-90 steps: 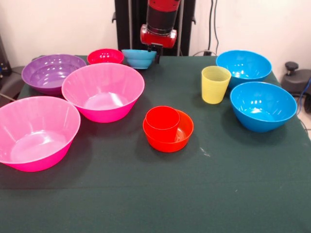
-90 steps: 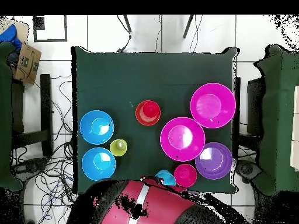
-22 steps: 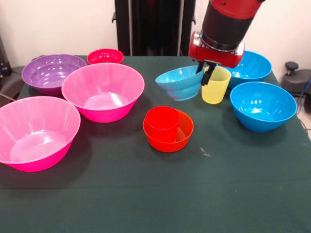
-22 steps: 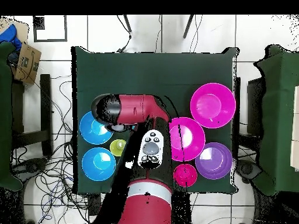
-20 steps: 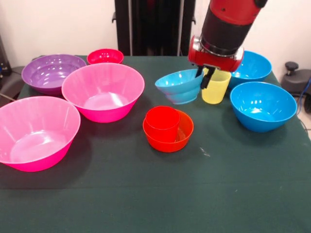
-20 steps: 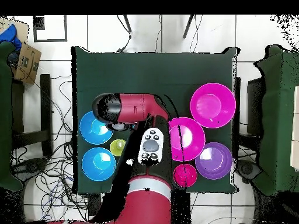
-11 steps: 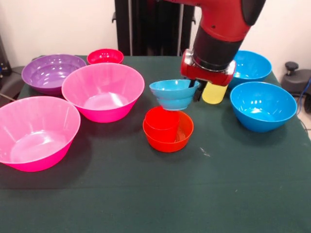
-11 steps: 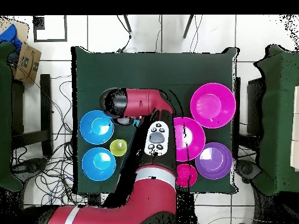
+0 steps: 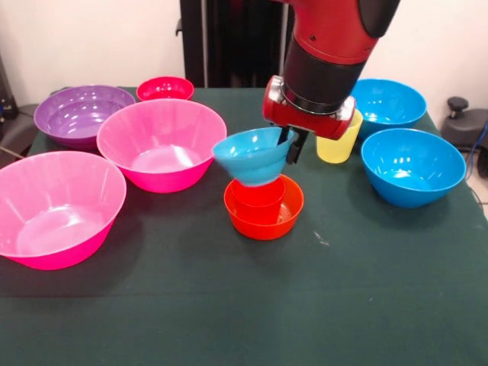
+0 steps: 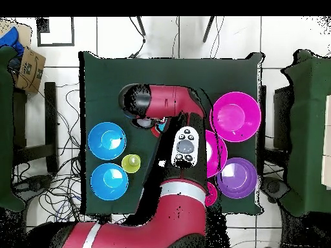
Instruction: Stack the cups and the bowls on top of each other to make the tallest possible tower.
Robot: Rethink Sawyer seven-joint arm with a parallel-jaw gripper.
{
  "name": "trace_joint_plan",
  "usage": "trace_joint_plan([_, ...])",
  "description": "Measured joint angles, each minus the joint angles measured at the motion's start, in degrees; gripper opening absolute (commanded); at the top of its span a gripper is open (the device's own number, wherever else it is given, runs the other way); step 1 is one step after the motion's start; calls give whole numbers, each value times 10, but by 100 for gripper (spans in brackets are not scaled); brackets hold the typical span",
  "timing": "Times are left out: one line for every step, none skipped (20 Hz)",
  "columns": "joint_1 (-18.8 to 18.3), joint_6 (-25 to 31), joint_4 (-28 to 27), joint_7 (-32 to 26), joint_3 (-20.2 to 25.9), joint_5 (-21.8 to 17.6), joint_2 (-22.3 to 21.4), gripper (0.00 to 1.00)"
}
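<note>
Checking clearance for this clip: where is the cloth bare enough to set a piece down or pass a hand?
Bare: the green tablecloth's whole near strip, in front of the small orange plastic bowl and the nearest large pink bowl. Crowded: the pink and purple bowls to the left, the two blue bowls to the right.

A table draped in a dark green cloth [image 9: 229, 305] stood before a plain pale wall [image 9: 91, 38]. Seen from overhead, the floor [image 10: 116, 35] was of white tiles with dark joints, with loose cables [image 10: 64, 123] trailing over it at the table's left. A cardboard box [image 10: 29, 70] sat at the far left, and dark green furniture [image 10: 309, 129] stood at the right.
</note>
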Motion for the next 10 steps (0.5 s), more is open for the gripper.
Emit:
trace_joint_plan([-1, 1, -5, 0, 0, 0, 0, 0])
trace_joint_plan([-2, 1, -9, 0, 0, 0, 0, 0])
trace_joint_plan([-3, 1, -12, 0, 0, 0, 0, 0])
trace_joint_plan([-4, 1, -15, 0, 0, 0, 0, 0])
trace_joint_plan([-4, 1, -17, 0, 0, 0, 0, 0])
trace_joint_plan([-4, 1, -19, 0, 0, 0, 0, 0])
trace_joint_plan([-3, 1, -20, 0, 0, 0, 0, 0])
trace_joint_plan([-3, 1, -21, 0, 0, 0, 0, 0])
trace_joint_plan([-3, 1, -21, 0, 0, 0, 0, 0])
trace_joint_plan([-3, 1, -21, 0, 0, 0, 0, 0])
